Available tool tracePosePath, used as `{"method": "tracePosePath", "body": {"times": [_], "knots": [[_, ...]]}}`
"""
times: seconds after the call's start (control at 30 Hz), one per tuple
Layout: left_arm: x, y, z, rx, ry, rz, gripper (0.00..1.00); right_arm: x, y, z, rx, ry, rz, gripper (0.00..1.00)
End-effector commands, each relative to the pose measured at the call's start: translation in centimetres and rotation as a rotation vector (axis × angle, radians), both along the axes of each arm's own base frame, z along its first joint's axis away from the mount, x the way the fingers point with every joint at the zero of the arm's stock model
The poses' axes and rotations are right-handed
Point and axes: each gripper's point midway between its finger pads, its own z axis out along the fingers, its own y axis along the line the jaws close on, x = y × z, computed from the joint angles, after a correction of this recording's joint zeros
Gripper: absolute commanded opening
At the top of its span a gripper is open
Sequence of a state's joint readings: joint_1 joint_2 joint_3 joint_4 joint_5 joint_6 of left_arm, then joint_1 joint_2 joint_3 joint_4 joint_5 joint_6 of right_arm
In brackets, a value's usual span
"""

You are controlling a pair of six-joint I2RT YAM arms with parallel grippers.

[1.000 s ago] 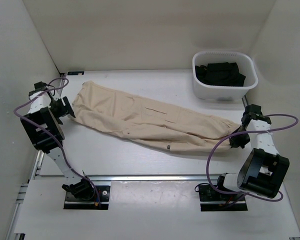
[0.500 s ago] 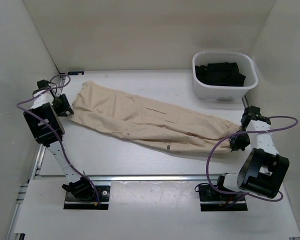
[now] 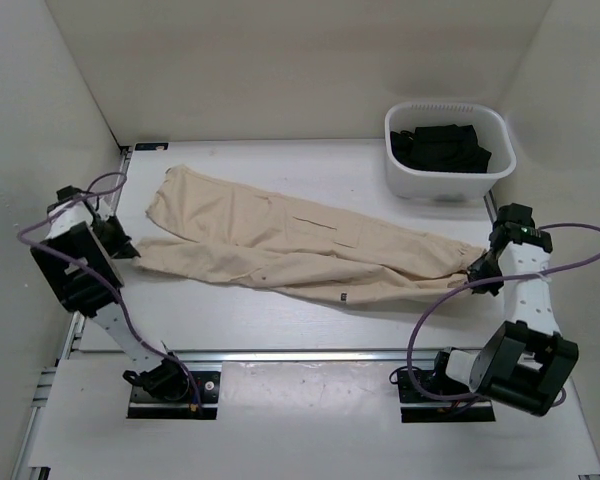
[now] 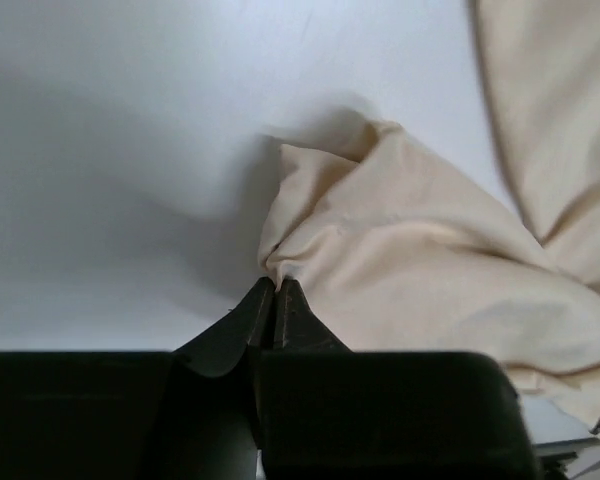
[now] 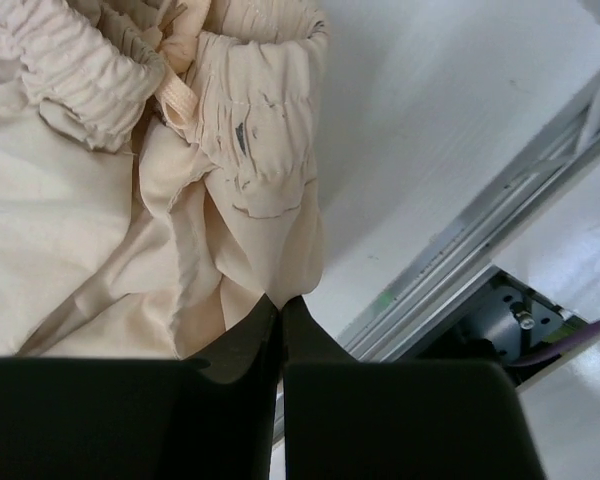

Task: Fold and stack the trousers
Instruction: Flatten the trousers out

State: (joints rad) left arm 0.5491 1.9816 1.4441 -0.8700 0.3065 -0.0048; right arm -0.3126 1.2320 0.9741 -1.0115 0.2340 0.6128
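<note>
The beige trousers lie stretched across the table from the far left to the right, a small pocket slit showing near the middle. My left gripper is shut on a pinched fold of cloth at their left end, lifted slightly off the white surface. My right gripper is shut on the gathered elastic waistband end at the right. In both wrist views the fingertips meet with fabric bunched between them: left gripper, right gripper.
A white basket holding dark folded clothes stands at the back right. A metal rail runs along the table's near edge, also visible beside the right gripper as a rail. White walls close in left, right and behind.
The left gripper closed on the trousers' left corner and pulled it toward the near left, dragging the lower edge out. The right gripper, shut throughout, rose slightly, lifting the cloth.
</note>
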Motion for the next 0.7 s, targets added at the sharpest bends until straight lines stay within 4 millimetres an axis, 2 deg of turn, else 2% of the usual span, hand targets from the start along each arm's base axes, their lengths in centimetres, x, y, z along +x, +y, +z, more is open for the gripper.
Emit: {"method": "tracePosePath", "body": {"times": [0.0, 0.03, 0.07, 0.13, 0.17, 0.2, 0.27, 0.37, 0.4, 0.43, 0.5, 0.53, 0.57, 0.6, 0.63, 0.67], "knots": [[-6.0, -0.5, 6.1, 0.038, -0.003, 0.071, 0.14, -1.4, -1.0, 2.7, -0.089, -0.023, 0.009, 0.0], [-7.5, -0.7, 6.6, 0.054, 0.015, 0.087, 0.14, -2.1, -0.9, 2.9, -0.095, -0.006, 0.015, 0.0], [-10.0, -1.1, 8.2, 0.089, 0.043, 0.108, 0.14, -2.3, -1.0, 3.8, -0.109, -0.032, 0.031, 0.0], [-12.6, -1.9, 9.2, 0.103, 0.083, 0.123, 0.14, -2.6, -0.9, 5.1, -0.125, -0.065, 0.045, 0.0], [-13.5, -2.4, 9.7, 0.102, 0.099, 0.124, 0.14, -2.4, -0.8, 5.3, -0.12, -0.073, 0.066, 0.0], [-14.1, -3.2, 11.1, 0.083, 0.106, 0.121, 0.14, -2.4, -0.7, 5.9, -0.116, -0.081, 0.077, 0.0], [-13.4, -3.1, 12.0, 0.076, 0.079, 0.118, 0.14, -2.4, -0.3, 6.2, -0.099, -0.082, 0.114, 0.0], [-9.9, -3.0, 11.5, 0.018, 0.084, 0.063, 0.14, -1.3, 0.3, 5.1, -0.042, -0.06, 0.157, 0.0], [-8.5, -2.8, 9.4, -0.043, 0.138, 0.048, 0.14, -0.6, 1.2, 4.4, 0.022, -0.047, 0.196, 0.0], [-5.7, -1.9, 10.3, -0.06, 0.074, 0.041, 0.14, -0.2, 1.4, 4.0, 0.047, -0.042, 0.212, 0.0], [-2.4, -0.4, 9.5, -0.092, 0.055, 0.035, 0.14, 0.6, 1.4, 2.9, 0.072, -0.012, 0.214, 0.0], [-0.6, 0.0, 7.0, -0.157, 0.081, 0.031, 0.25, 1.0, 1.4, 2.6, 0.082, -0.012, 0.216, 0.0], [2.3, 1.1, 8.1, -0.131, 0.009, 0.016, 0.32, 1.3, 1.3, 2.3, 0.084, -0.007, 0.216, 0.0], [3.5, 1.7, 7.6, -0.139, -0.006, 0.013, 0.34, 1.6, 1.2, 1.8, 0.09, 0.007, 0.215, 0.0], [4.8, 1.5, 5.8, -0.176, 0.007, 0.0, 0.34, 1.7, 1.2, 1.5, 0.095, 0.018, 0.214, 0.0], [6.5, 1.6, 6.4, -0.159, -0.034, -0.022, 0.45, 1.9, 1.1, 1.4, 0.095, 0.017, 0.215, 0.0]]}}
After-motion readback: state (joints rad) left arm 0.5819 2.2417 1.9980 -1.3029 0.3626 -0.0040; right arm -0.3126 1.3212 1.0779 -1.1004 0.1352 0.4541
